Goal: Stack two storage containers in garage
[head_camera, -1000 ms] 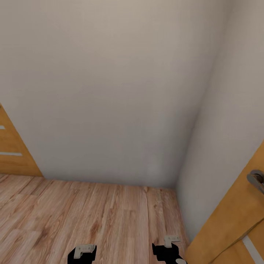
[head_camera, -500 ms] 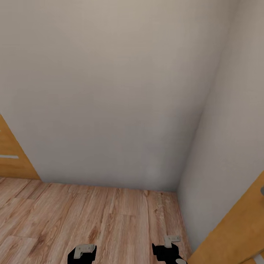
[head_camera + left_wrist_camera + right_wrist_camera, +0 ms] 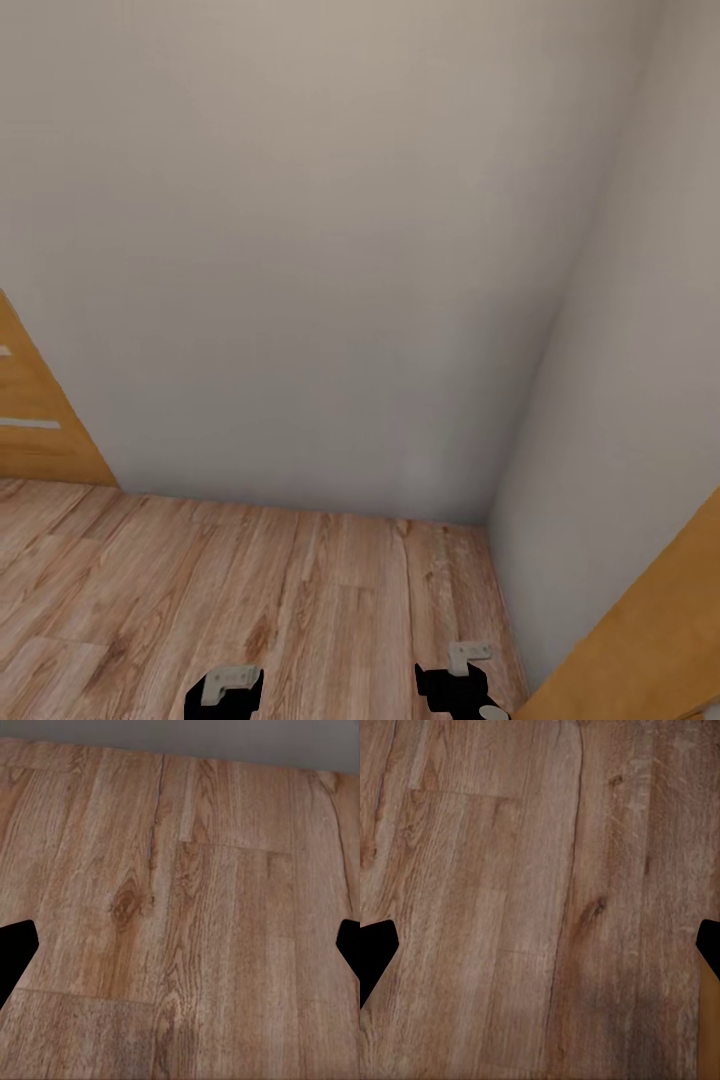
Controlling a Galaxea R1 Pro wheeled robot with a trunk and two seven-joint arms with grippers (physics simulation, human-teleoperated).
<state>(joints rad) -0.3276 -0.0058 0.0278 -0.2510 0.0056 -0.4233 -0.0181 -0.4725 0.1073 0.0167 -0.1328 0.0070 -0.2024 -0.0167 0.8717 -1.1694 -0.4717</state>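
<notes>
As my head swings left, the orange door (image 3: 640, 640) slides toward the right edge, its handle now out of frame. My left gripper (image 3: 180, 945) and right gripper (image 3: 540, 945) hang spread, empty, over wood-plank floor (image 3: 300, 590) (still between rooms, I judge), the storage containers somewhere beyond my sight.

Matt, smooth off-white walls (image 3: 300, 250) meet a light wood-plank floor (image 3: 300, 600) with visible grain, knots and a soft satin sheen. Smooth orange-tan wooden door panels (image 3: 30, 420) flank the corner, one bearing pale inset strips.
</notes>
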